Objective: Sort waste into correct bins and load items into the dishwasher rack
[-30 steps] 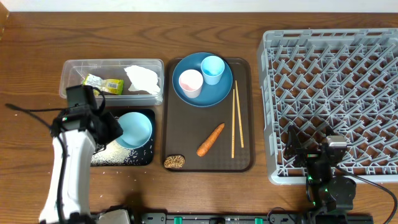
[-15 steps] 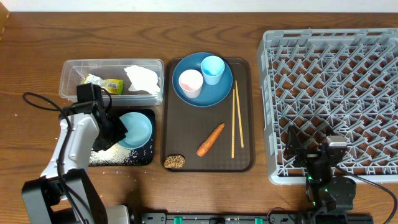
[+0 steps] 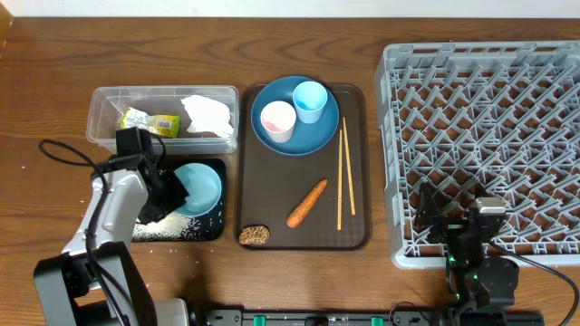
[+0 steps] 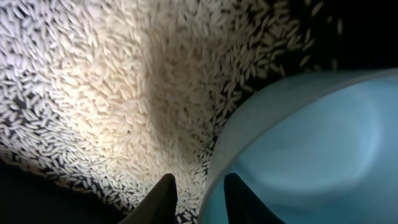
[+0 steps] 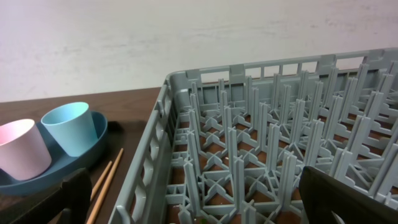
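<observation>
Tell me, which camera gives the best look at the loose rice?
Left wrist: the rice fills the frame, single grains distinct beside the bowl. Overhead shows only a pale patch on the black tray. Right wrist shows none.

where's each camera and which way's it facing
overhead: above the table, looking straight down; left arm and right arm show
left wrist: on the left arm, aimed down at rice and the bowl; left pincer tips straddle the rim
right wrist: low at the near edge of the rack, facing across it; right pincer open at the corners
shared: bowl and rice in overhead and left wrist; rack in overhead and right wrist
</observation>
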`<state>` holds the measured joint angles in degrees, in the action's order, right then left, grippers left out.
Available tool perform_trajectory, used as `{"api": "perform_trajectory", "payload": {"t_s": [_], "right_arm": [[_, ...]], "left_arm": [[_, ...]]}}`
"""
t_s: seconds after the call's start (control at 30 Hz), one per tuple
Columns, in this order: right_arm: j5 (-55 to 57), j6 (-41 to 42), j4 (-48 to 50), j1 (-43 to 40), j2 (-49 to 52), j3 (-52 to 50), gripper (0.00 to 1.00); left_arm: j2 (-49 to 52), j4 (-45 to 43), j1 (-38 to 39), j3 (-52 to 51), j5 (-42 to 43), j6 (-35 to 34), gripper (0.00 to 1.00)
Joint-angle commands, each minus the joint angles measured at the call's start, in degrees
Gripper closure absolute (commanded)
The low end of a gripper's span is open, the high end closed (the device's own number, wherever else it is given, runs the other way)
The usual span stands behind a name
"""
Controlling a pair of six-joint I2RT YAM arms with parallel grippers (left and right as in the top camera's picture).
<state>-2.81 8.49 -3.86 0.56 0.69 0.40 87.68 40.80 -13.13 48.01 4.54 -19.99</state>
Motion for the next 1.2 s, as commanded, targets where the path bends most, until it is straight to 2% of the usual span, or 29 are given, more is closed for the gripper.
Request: {"api": "perform_trajectory", "payload": {"t_s": [0.0,0.1,0.4,0.83,1.03,1.17], "right_arm": [[-0.02,-0.42,-0.20,-0.17,-0.31,-0.09,0.01],[-0.02,-0.42,-0.20,-0.17,-0.31,-0.09,0.01],[-0.02,-0.42,-0.20,-0.17,-0.31,-0.09,0.01],[-0.02,-0.42,-0.22,-0.17,-0.31,-0.11,0.01],[-0.02,-0.42,-0.20,-0.17,-0.31,-0.11,0.01],[-0.02,-0.42,-0.20,-0.17,-0.31,-0.11,0.01]], "left_arm": [[0.28,-0.24,-0.20,-0.28,0.42,-0.46,0.80],[0.15,-0.02,-0.20,0.26,0.42,-0.46,0.94],[-3.96,0.90,-0.20,1.09,0.35,-0.02,0.94],[-18.71,4.28,-0.20,1.75,0.59,-0.09,0.94],[-22.18,5.20,0.28,1.75,6.80,-0.02,0.94],[-22.32,5.22,3.39,1.75,8.50,0.83,0.94]]}}
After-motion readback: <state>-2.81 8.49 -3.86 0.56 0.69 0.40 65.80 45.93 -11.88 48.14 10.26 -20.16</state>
